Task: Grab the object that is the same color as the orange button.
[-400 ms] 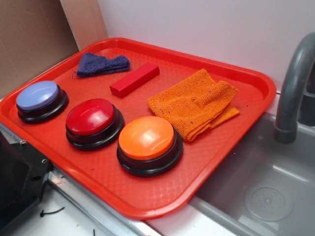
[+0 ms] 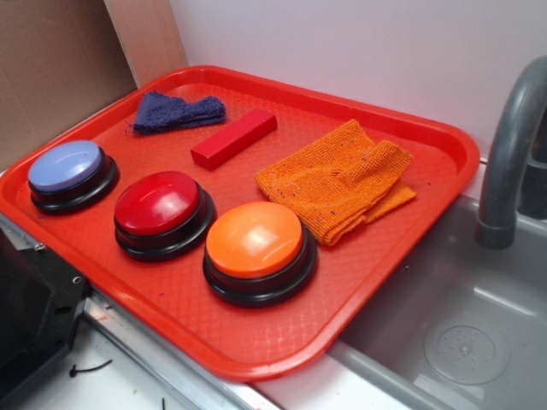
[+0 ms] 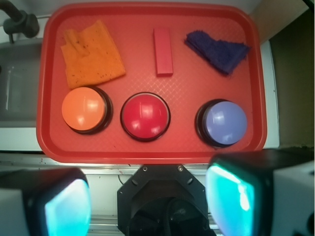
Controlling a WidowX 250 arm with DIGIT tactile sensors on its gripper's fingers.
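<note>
Presently, on a red tray (image 2: 427, 218):

Cloth (image 2: 335, 179): orange, knitted, coarse open weave, folded in loose layers. It lies flat at the tray's far side, just behind the orange button (image 2: 256, 243) and right up against it. Judged light, soft and limp; it will sag and may unfold when lifted. Best hold is likely a pinch straight down on the thick middle, where several layers stack, not on a thin corner.

Others: red button (image 2: 160, 207), blue button (image 2: 70, 169), red block (image 2: 233, 137), dark blue cloth (image 2: 177, 111).

Gripper (image 3: 147, 201): high above the tray's near edge, well apart from the cloth. Jaws spread wide, holding nothing. Grab not yet begun.
</note>
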